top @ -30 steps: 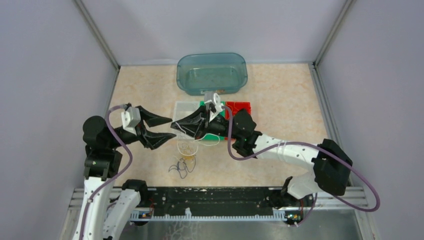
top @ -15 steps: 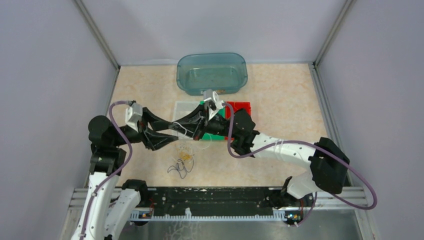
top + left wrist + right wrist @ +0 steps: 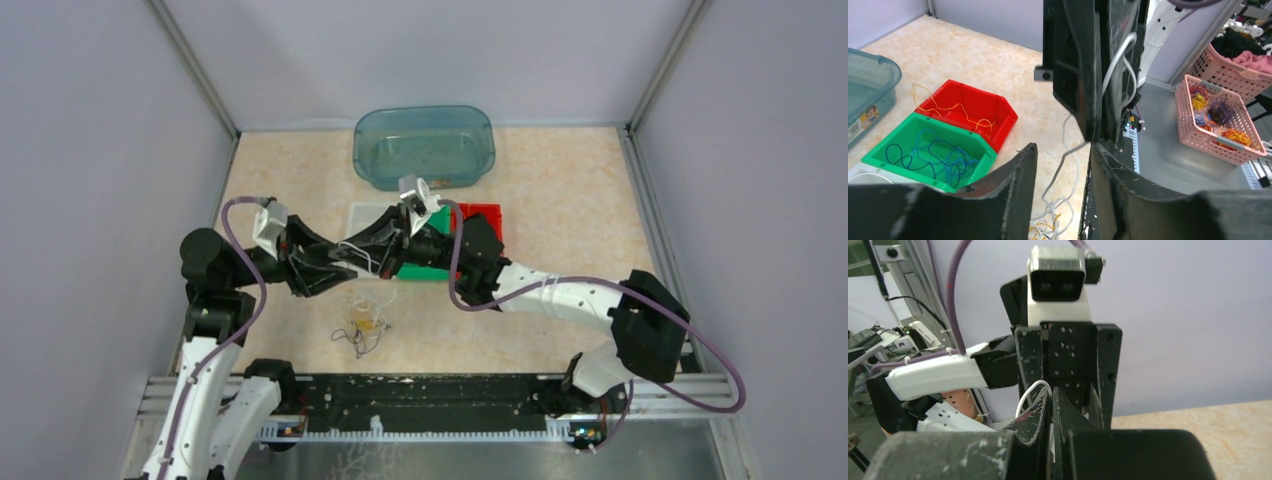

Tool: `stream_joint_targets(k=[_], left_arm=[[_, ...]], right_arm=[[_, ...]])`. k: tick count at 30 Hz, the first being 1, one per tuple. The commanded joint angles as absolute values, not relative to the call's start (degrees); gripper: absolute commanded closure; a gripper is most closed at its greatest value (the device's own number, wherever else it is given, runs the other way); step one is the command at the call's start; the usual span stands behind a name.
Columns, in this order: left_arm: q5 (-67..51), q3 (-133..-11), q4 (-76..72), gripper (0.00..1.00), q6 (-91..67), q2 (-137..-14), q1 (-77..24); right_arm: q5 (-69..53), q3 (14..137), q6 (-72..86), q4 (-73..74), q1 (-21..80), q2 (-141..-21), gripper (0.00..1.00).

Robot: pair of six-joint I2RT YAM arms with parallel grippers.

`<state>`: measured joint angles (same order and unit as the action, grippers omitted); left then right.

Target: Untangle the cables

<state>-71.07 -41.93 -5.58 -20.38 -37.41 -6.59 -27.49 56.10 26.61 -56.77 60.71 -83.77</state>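
Right hand [image 3: 1052, 394] was clamped on a white cable [image 3: 1117, 56], left hand [image 3: 1063, 147] half-open around it. Blue cables [image 3: 935, 155] lay sorted in the green bin [image 3: 888, 145]; a tangle [image 3: 362, 322] lay unsorted on the table [image 3: 560, 200], lower centre.

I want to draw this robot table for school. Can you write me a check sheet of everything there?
Surface: beige speckled table.
Job's things: white cable hanging from the right tool; small mixed tangle lying on the table.
Clutter: red bin with orange wires, green bin with blue wires, teal tub.
Tools: right tool shut on the white cable; left tool open, jaws seemingly either side of it.
Cables: purple arm cables looping beside the arms.
Surroundings: grey walls; pink basket of wires off the table.
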Motion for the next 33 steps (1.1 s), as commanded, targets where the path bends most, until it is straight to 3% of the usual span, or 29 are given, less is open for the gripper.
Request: stream_joint_targets(k=[1, 10, 15, 17, 22, 24, 28, 29, 31, 33], left_arm=[[-76.46, -40.48, -3.31, 0.46, -15.84, -35.52, -6.46], [-74.70, -38.36, -7.85, 0.38, -20.35, -34.79, -9.75], [-72.87, -38.01, -7.24, 0.40, -20.85, -36.01, -13.01], [-70.61, -37.35, -6.23, 0.50, -19.16, -35.57, -13.09], [-65.47, -37.85, -2.69, 0.99, -16.18, -34.79, -13.10], [-64.96, -38.80, -2.66, 1.00, -16.41, -34.60, -13.10], [-65.76, -42.36, -2.55, 1.00, -16.38, -35.34, -13.10], [-65.94, -43.18, -2.35, 1.00, -15.79, -35.48, -13.10], [-66.14, -44.79, -2.11, 1.00, -13.76, -35.59, -13.10], [-65.79, -46.69, -1.50, 1.00, -11.68, -35.88, -13.10]], right_arm=[[-29.60, 61.50, 27.92, -59.03, 61.27, -84.40, 1.00], [-28.78, 64.88, 27.73, -59.54, 62.58, -87.24, 1.00], [-28.43, 66.80, 27.08, -59.49, 63.41, -88.67, 1.00], [-27.97, 67.15, 26.69, -59.29, 63.47, -88.54, 1.00], [-26.87, 65.87, 24.34, -57.17, 63.46, -86.64, 1.00], [-25.91, 64.13, 23.52, -56.61, 63.41, -85.41, 0.98], [-22.91, 60.27, 22.94, -55.66, 63.16, -82.15, 0.44], [-22.24, 58.82, 23.15, -55.90, 62.85, -81.03, 0.35], [-22.37, 56.16, 23.99, -55.94, 61.80, -78.99, 0.26], [-23.02, 53.96, 24.27, -54.09, 60.16, -76.71, 0.05]])
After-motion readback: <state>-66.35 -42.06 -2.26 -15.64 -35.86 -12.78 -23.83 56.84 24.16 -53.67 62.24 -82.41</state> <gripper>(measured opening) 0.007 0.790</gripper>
